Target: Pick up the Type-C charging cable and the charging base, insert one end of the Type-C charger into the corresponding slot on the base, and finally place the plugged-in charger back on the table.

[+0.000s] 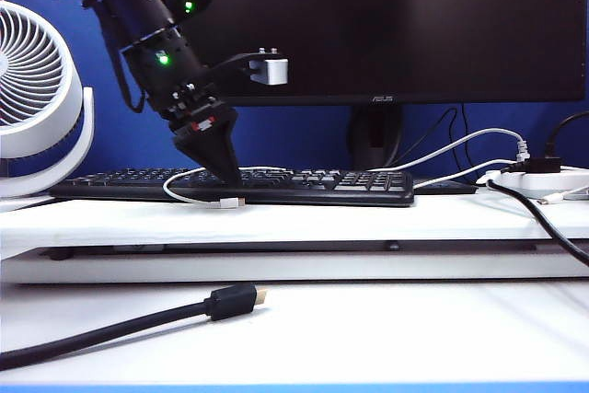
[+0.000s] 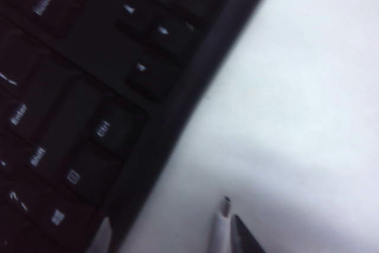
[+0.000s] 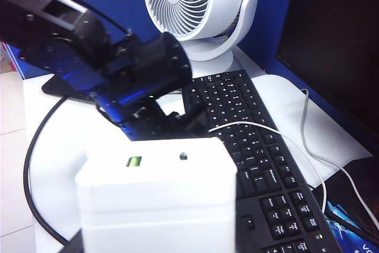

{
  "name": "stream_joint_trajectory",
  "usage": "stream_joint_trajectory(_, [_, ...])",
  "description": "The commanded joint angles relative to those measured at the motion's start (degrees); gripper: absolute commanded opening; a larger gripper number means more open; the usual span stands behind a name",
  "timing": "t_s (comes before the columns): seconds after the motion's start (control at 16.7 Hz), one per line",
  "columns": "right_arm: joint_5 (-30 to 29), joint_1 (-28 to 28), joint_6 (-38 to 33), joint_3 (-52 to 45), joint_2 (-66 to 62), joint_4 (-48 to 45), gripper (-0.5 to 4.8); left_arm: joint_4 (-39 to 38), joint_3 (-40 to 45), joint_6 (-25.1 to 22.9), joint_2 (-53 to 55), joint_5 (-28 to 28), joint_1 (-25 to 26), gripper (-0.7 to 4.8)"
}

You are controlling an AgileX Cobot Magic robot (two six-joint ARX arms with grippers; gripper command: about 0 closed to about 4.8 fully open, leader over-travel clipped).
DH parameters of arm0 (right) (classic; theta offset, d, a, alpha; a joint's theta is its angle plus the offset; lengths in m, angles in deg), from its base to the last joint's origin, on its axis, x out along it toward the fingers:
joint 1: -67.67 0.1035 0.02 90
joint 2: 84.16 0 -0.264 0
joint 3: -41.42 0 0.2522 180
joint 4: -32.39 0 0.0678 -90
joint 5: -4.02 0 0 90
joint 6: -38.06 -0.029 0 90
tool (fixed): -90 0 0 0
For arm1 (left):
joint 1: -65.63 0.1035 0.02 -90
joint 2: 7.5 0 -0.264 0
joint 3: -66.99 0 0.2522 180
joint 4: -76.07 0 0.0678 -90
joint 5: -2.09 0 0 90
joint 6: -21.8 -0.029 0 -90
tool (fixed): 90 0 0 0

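One left pincer (image 1: 230, 175) at keyboard (image 1: 304, 183), grip unclear; right pincer seemingly clasps charging base (image 3: 157, 194).

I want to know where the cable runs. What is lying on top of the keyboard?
The Type-C charging cable lies across the keyboard, its plug hanging at the front edge. The left tool reaches down there, hiding the keys and cable behind it.

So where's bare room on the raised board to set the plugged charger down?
Front strip of the table, between the Type-C charging cable plug and the black power cord. Crowded: left end effector at the keyboard edge. Right end effector holds charging base, outside the exterior view.
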Motion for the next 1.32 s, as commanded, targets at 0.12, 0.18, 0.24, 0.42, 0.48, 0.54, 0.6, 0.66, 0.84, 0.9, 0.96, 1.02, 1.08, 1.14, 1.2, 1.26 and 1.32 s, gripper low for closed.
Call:
stream_joint_trajectory(0.12, [-0.61,0.09,-0.2,0.24,0.44,-1.4,0.0,-6.38,-0.57,-0.24,0.13,-3.39,-0.07,2.68])
stream_joint_trajectory(0.18, [-0.61,0.09,-0.2,0.22,0.44,-1.4,0.0,-6.91,-0.55,-0.48,0.15,-3.48,-0.07,2.68])
stream_joint_trajectory(0.24, [-0.63,0.09,-0.2,0.24,0.44,-1.4,0.0,-6.82,-0.55,-0.68,0.17,-3.48,-0.07,2.68])
stream_joint_trajectory(0.42, [-0.63,0.09,-0.2,0.24,0.44,-1.38,0.0,-6.43,-0.55,-0.63,0.96,-3.43,-0.04,2.68])
stream_joint_trajectory(0.48, [-0.66,0.09,-0.22,0.22,0.44,-1.38,0.0,-6.51,-0.52,-0.63,1.49,-3.39,-0.04,2.66])
stream_joint_trajectory(0.54, [-0.66,0.09,-0.24,0.22,0.48,-1.36,0.0,-6.49,-0.52,-0.63,1.9,-3.39,-0.04,2.58])
stream_joint_trajectory(0.6, [-0.66,0.09,-0.24,0.22,0.48,-1.36,0.0,-6.45,-0.55,-0.61,2.91,-3.39,-0.04,2.37])
stream_joint_trajectory(0.66, [-0.63,0.09,-0.24,0.22,0.48,-1.36,0.0,-6.45,-0.55,-0.61,3.52,-2.93,-0.04,2.37])
stream_joint_trajectory(0.84, [-0.66,0.09,-0.24,0.22,0.48,-1.36,0.0,-6.56,-0.52,-0.61,4.2,-2.14,-0.04,2.27])
stream_joint_trajectory(0.9, [-0.63,0.09,-0.24,0.22,0.48,-1.36,0.0,-6.56,-0.55,-0.61,4.2,-2.12,-0.04,1.44])
stream_joint_trajectory(0.96, [-0.63,0.09,-0.22,0.22,0.48,-1.36,0.0,-7.06,-0.55,-0.59,4.2,-2.01,-0.04,1.03])
stream_joint_trajectory(1.02, [-0.63,0.09,-0.22,0.22,0.48,-1.36,0.0,-7.3,-0.55,-0.59,4.17,-1.2,-0.04,1.03])
stream_joint_trajectory(1.08, [-0.63,0.09,-0.22,0.22,0.48,-1.36,0.0,-7.61,-0.59,-0.59,4.15,-1.2,-0.04,1.25])
stream_joint_trajectory(1.14, [-0.63,0.09,-0.22,0.22,0.48,-1.36,0.0,-7.61,-0.59,-0.59,4.15,-0.94,-0.04,1.31])
stream_joint_trajectory(1.2, [-0.63,0.09,-0.22,0.22,0.48,-1.36,0.0,-7.61,-0.61,-0.61,4.11,-0.37,-0.04,1.44])
stream_joint_trajectory(1.26, [-0.63,0.09,-0.22,0.22,0.48,-1.36,0.0,-7.61,-0.61,-0.61,4.07,-0.2,-0.04,1.77])
stream_joint_trajectory(1.32, [-0.63,0.09,-0.22,0.22,0.48,-1.36,0.0,-7.65,-0.61,-0.59,4.07,-0.15,-0.04,1.97])
